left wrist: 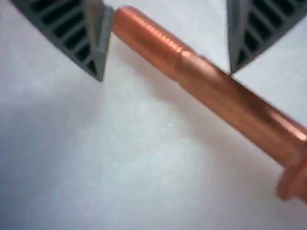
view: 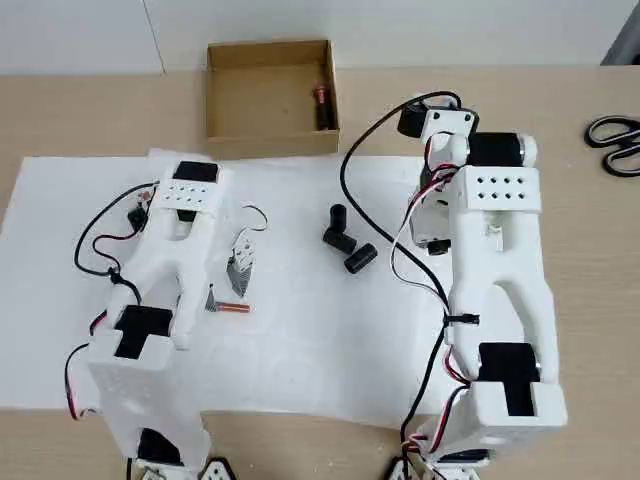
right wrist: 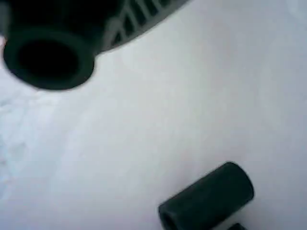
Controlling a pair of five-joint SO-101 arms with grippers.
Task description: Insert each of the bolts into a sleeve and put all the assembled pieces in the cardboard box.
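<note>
On the white paper (view: 300,360), the open left gripper (left wrist: 165,72) straddles the threaded copper bolt (left wrist: 225,103). The right gripper (view: 436,240) holds a black tubular sleeve (right wrist: 48,60). Next, probably: close, lift, align.

White sheet (view: 300,350) on pale wooden table (view: 100,110), white wall (view: 80,30) behind.
</note>
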